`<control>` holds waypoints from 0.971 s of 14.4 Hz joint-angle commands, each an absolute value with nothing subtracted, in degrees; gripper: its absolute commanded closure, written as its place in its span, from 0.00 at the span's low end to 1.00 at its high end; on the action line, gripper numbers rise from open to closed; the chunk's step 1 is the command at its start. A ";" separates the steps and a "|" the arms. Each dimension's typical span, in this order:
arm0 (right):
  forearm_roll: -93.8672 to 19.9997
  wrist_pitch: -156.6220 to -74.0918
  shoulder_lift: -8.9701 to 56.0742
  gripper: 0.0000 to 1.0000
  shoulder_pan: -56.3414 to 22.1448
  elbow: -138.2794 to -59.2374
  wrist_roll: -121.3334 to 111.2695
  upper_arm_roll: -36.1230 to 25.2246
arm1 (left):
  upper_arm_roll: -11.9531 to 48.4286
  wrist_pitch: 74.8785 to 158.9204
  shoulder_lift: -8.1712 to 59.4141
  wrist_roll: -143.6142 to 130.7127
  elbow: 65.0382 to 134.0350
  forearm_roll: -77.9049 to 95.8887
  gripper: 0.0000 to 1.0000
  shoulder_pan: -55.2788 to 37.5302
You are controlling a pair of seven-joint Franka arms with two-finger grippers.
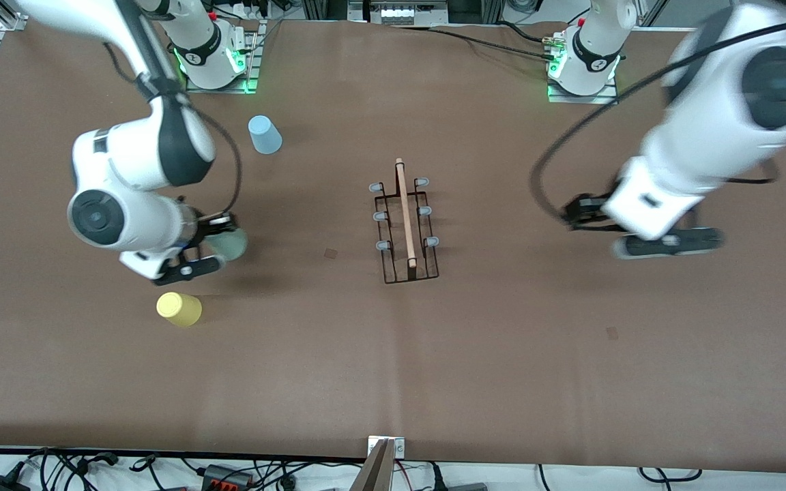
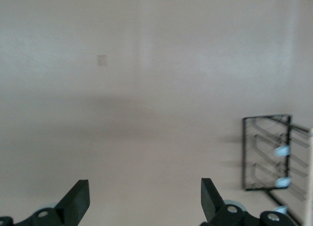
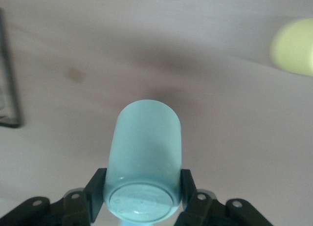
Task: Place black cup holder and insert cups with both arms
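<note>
The black cup holder [image 1: 404, 225] stands mid-table with its wooden rod on top and all its pegs bare; it also shows in the left wrist view as the holder [image 2: 274, 152]. My right gripper [image 1: 214, 249] is shut on the pale green cup [image 1: 230, 242], and its fingers [image 3: 95, 192] press the cup [image 3: 144, 152] near its closed base. The yellow cup [image 1: 179, 309] lies nearer the front camera and the light blue cup [image 1: 265, 134] farther from it. My left gripper [image 1: 669, 243] hangs open and empty over the left arm's end of the table, with its fingers [image 2: 78, 201] wide apart.
Brown table cloth [image 1: 502, 354] covers the whole surface. Cables and a metal bracket [image 1: 385, 457] run along the edge nearest the front camera. The yellow cup [image 3: 293, 46] and a corner of the holder [image 3: 10, 89] show in the right wrist view.
</note>
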State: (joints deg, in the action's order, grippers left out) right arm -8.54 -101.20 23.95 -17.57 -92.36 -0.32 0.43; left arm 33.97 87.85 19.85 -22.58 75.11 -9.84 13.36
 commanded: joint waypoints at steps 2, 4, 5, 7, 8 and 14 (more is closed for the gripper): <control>-13.18 -100.81 24.70 0.77 -24.32 -90.45 9.90 0.09 | 34.72 86.22 20.39 -18.81 74.18 -9.32 0.00 13.36; -13.36 -100.72 25.48 0.77 -28.02 -88.43 15.00 0.09 | 34.45 86.13 20.48 -18.55 72.87 -9.40 0.00 13.53; -13.36 -100.72 25.58 0.77 -29.69 -87.72 17.29 0.09 | 33.84 85.78 20.22 -18.63 72.34 -10.19 0.00 12.93; -13.45 -100.72 25.58 0.77 -32.51 -87.02 20.64 0.09 | 27.47 86.92 15.85 -13.05 76.78 -9.41 0.00 11.53; -13.53 -100.72 25.58 0.77 -33.65 -86.58 21.79 0.17 | 21.07 89.36 12.95 -8.57 81.25 -7.66 0.00 8.73; -15.56 -101.16 28.03 0.77 -38.67 -85.43 25.23 0.18 | 1.41 98.79 2.29 -3.34 98.70 1.93 0.00 -0.44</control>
